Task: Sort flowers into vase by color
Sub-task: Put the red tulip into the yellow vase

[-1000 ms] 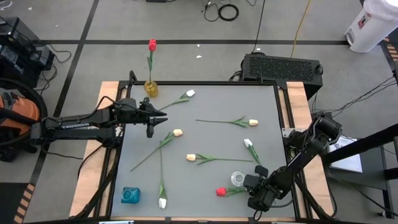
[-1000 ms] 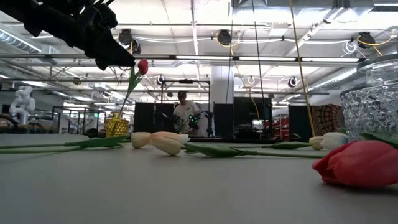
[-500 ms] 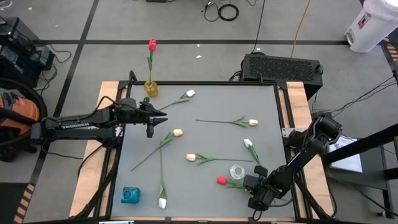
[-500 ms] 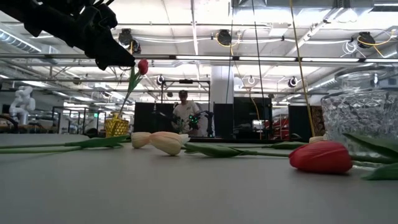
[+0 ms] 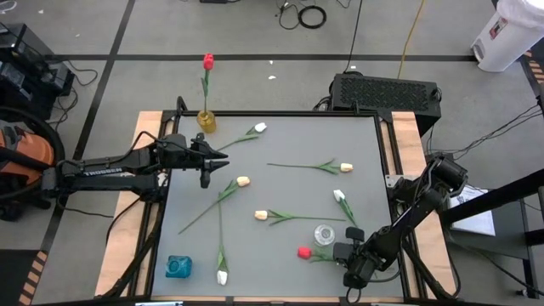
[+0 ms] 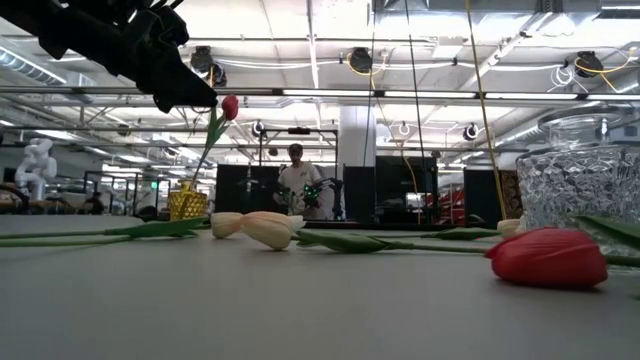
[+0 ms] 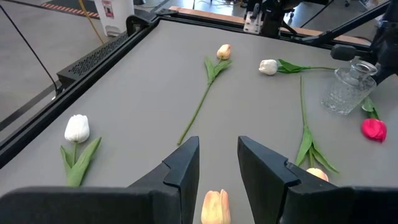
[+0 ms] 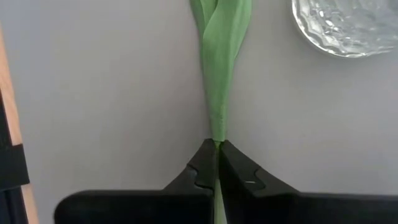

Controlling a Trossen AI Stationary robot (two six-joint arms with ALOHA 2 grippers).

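While the left gripper (image 5: 223, 161) is hovering at nine o'clock, fingers spread, the right gripper (image 5: 343, 252) at five o'clock is pinching the red tulip's (image 5: 303, 252) stem beside the glass vase (image 5: 324, 234).

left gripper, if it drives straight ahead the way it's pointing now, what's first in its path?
Probably the cream tulip lying just ahead of the open left gripper, bud between its fingertips in the wrist view. The gripper's height over the table is unclear, so it might pass above.

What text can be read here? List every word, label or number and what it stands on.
No text reads clearly.
White lettering on the left arm: too small to read.
Red-and-white label on the white container: blurred, unreadable.
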